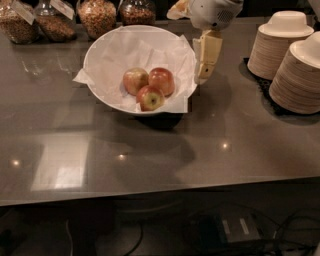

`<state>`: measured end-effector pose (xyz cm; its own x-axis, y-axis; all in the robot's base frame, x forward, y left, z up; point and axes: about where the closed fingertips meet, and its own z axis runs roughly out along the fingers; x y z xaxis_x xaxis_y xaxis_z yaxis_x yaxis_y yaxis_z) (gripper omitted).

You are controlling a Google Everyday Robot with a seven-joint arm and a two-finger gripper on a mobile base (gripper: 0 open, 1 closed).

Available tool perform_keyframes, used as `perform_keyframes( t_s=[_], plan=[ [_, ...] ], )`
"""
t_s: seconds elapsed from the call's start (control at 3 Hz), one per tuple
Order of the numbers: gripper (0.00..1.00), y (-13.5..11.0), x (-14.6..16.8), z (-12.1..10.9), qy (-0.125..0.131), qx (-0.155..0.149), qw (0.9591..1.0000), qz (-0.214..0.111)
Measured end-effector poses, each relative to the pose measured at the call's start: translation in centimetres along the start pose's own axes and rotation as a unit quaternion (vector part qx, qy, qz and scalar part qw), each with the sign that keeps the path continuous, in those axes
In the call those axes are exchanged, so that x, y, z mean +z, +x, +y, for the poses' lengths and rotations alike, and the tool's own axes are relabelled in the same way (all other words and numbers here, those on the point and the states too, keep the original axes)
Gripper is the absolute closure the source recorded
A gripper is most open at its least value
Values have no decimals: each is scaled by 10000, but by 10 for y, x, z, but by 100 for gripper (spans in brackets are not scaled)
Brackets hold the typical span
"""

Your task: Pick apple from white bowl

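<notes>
The white bowl [102, 47], lined with crumpled white paper, stands on the grey counter at the back centre. Three apples lie in it. The reddest apple [163, 80] is at the right. A paler apple [134, 80] touches it on the left. An apple with a yellow-green stem patch [150, 98] lies in front. My gripper [204, 75] hangs pointing down just outside the bowl's right rim, above the counter, to the right of the apples and holding nothing.
Two tall stacks of beige disposable bowls [282, 47] stand on a black mat at the right. Several glass jars of dry food [97, 15] line the back edge. The counter's front edge [160, 192] runs across, with cables below it.
</notes>
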<state>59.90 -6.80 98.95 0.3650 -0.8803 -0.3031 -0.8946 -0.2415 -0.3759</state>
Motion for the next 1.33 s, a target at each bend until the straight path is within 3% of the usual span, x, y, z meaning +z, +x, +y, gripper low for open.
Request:
perform_keyframes(
  t_s=[0.67,1.0,1.33],
  plan=[
    [0,8,36,-41,-20,-434,9989,-178],
    [16,11,54,-54,-13,-526,9982,-286],
    [39,13,68,-59,-38,-539,9978,-391]
  ],
)
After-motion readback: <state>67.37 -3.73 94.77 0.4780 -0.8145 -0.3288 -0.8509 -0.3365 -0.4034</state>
